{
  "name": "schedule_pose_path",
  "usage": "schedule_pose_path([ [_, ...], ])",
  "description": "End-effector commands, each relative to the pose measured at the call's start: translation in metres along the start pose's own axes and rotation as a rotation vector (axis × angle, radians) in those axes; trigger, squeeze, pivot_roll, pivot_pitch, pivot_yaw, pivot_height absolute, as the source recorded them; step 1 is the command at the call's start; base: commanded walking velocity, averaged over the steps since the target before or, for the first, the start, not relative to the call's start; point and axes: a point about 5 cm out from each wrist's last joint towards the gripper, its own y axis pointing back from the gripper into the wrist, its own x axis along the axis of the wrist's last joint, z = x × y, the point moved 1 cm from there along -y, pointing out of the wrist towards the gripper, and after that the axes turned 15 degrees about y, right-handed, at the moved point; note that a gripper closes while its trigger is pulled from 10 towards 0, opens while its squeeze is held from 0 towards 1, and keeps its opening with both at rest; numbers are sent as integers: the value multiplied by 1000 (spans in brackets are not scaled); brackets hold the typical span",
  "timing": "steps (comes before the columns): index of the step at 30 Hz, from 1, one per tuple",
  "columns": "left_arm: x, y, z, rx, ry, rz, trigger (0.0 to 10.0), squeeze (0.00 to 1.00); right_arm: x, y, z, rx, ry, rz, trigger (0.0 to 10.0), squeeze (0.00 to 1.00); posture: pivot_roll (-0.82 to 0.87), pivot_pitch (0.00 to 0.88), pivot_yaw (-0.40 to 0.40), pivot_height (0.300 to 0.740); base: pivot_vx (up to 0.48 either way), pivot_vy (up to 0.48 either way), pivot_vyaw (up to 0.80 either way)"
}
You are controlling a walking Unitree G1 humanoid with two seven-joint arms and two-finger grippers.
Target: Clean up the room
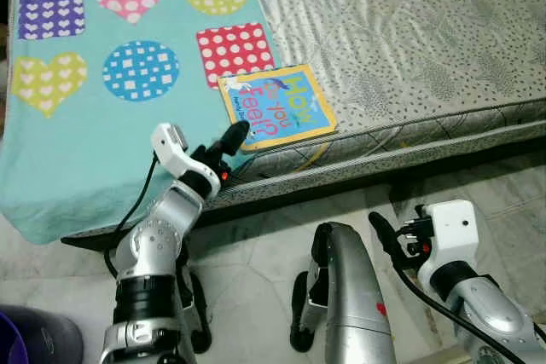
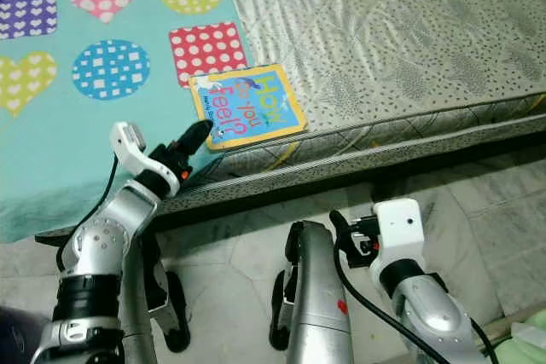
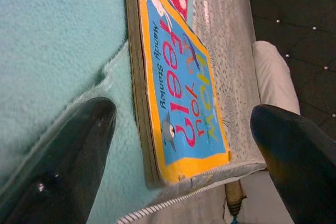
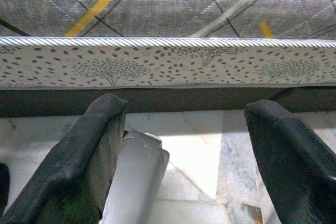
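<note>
Right claw (image 1: 386,229), nearest, hangs open and empty. Left claw (image 1: 232,138), spread wide and empty, flanks book (image 1: 277,106) at bed (image 1: 426,57) edge, twelve o'clock; shallow grip risks knocking it floorward.

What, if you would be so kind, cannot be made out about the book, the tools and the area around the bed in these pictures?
- Book: its smaller cover print is too small in the eye views; its back lies hidden against the bed.
- Left tool: in the eye views its fingers overlap, so contact with the book is unclear.
- Blanket: cut off by the top and left edges.
- Under the bed frame: in shadow.
- Purple object: cut off at the corner.
</note>
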Motion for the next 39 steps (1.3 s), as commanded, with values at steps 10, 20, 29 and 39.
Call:
schedule_pose_path([
  [10, -21, 4, -9, 22, 25, -44, 10000, 0, -6, 5, 1, 3, 2, -27, 10000, 0, -234, 366, -105, 517, 0, 0, 0],
  [20, -26, -6, 10, -42, 30, -62, 10000, 0, -5, 1, -1, 6, 1, -19, 10000, 0, -232, 357, -101, 517, 0, 0, 0],
  [29, -25, -12, -1, -7, 45, -73, 10000, 0, -5, 2, 2, 2, 5, -20, 10000, 0, -240, 353, -99, 517, 0, 0, 0],
  [39, -20, -14, -21, 51, 129, -45, 10000, 0, -5, 4, 3, -5, 8, -20, 10000, 0, -253, 358, -95, 517, 0, 0, 0],
])
